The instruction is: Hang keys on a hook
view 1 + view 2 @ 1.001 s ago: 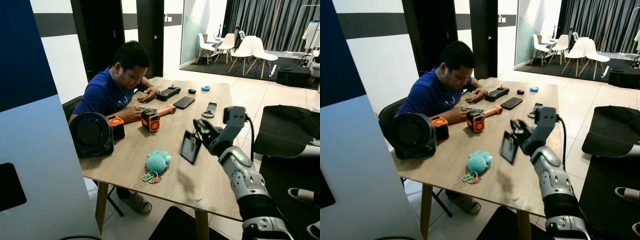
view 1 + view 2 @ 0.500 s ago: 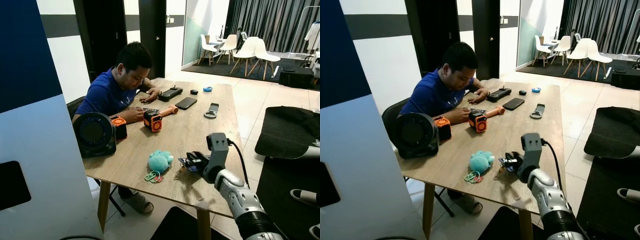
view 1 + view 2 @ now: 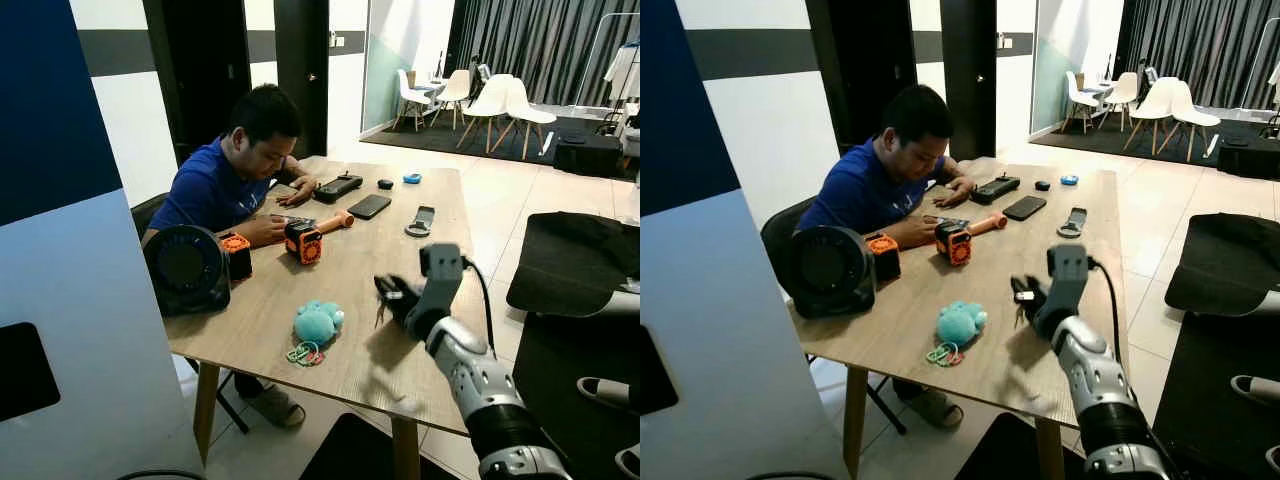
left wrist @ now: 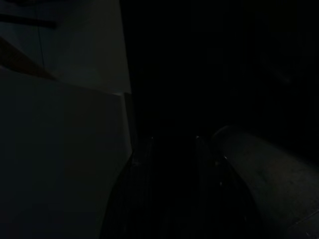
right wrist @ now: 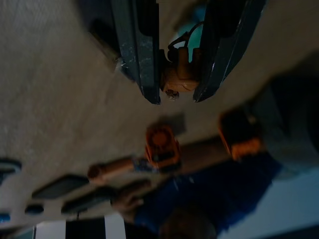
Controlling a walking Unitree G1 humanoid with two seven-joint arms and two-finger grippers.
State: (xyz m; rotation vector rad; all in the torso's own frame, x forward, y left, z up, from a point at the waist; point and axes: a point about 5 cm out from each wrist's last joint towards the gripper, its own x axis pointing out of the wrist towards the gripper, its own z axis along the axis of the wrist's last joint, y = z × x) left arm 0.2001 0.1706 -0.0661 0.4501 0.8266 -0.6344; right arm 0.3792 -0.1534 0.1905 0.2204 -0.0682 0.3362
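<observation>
A wooden tabletop (image 3: pixel 350 265) stands in a bright room, with a person in a blue shirt (image 3: pixel 215 190) seated at its far left side, leaning over it. The robot's right arm reaches out over the near end of the tabletop, and its right claw (image 3: pixel 385 294) is raised above the wood, its two black fingers (image 5: pixel 142 45) closed on the keys (image 5: pixel 178 74) — a small brownish bunch pinched between them, hanging just below the fingertips. Just left of the claw, a teal plush toy (image 3: pixel 317 322) lies on the tabletop, with a loop of coloured bands (image 3: pixel 302 353) touching its near side. Further left sits a round black fan (image 3: pixel 185 268) beside a small orange and black box (image 3: pixel 235 252). Near the person's hands are an orange and black tool (image 3: pixel 310 236), and beyond it a dark game controller (image 3: pixel 336 186), a black phone (image 3: pixel 369 206) and a few smaller items. White chairs (image 3: pixel 490 100) stand in the background. The left wrist view is very dark — I cannot tell whether the left claw (image 4: pixel 172 149) is wide or narrow.
</observation>
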